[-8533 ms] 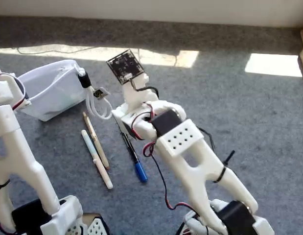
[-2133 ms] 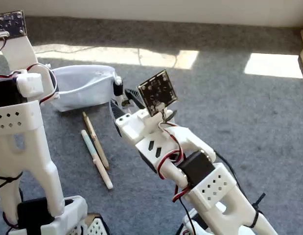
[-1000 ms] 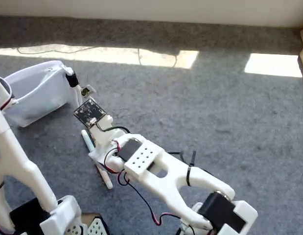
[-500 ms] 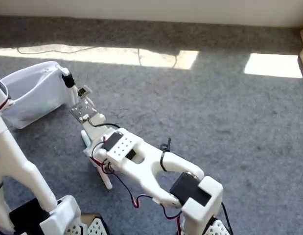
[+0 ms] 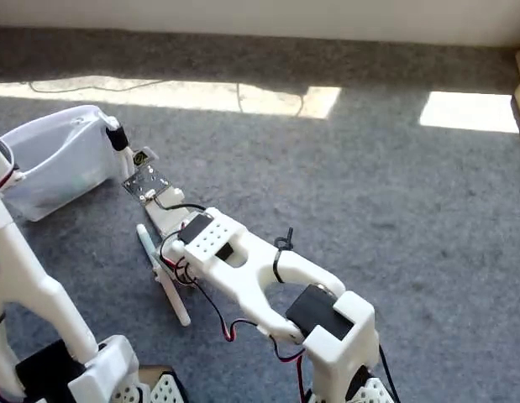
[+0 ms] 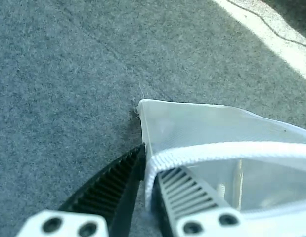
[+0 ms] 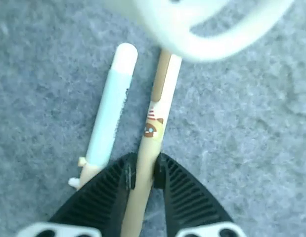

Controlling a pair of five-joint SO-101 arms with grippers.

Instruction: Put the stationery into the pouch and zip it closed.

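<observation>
2 white robot arms work over a grey carpet crossed by bright patches of sunlight.

From the high view, the left arm stands at the left edge and holds up 1 end of a white, see-through pouch. The pouch's other end rests on the carpet, close to the pens. In the left wrist view, the left gripper is pinched shut on the pouch's woven white rim. 1 black ribbed finger is outside the pouch and 1 is inside it.

The right arm stretches low across the carpet from the near side, its wrist over 2 pens that lie side by side. In the right wrist view, the right gripper is closed around a tan pen with a small cartoon figure printed on it. Its black fingers press on both sides of the barrel, which lies on the carpet. A pale blue pen with a white cap lies just beside the tan pen, outside the fingers. A blurred white loop hangs close to the camera, over the far ends of the pens.
</observation>
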